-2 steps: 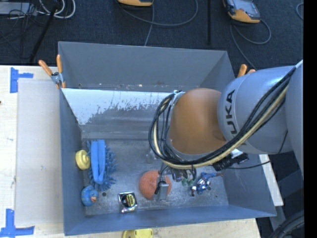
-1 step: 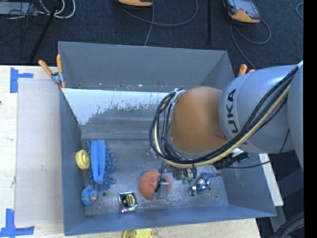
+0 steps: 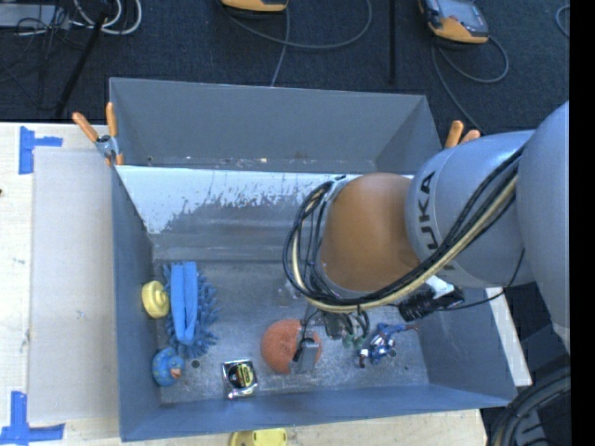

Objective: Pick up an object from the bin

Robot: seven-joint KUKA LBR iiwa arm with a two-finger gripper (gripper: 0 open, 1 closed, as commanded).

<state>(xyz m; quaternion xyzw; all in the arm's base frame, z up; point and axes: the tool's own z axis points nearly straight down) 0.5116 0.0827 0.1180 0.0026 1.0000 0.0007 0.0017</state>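
My gripper (image 3: pixel 305 351) hangs under the orange wrist cover at the bin's front middle, its dark fingertip resting against the right side of a round orange-red ball (image 3: pixel 279 343). A small blue and white toy (image 3: pixel 378 347) lies just right of the gripper on the bin floor. A small black and yellow tape measure (image 3: pixel 240 376) sits to the front left of the ball.
At the left of the bin lie a blue spiky brush-like toy (image 3: pixel 186 305), a round yellow knob-like object (image 3: pixel 155 298) and a small blue and orange ball-shaped toy (image 3: pixel 166 367). The arm with its cables covers the bin's right half.
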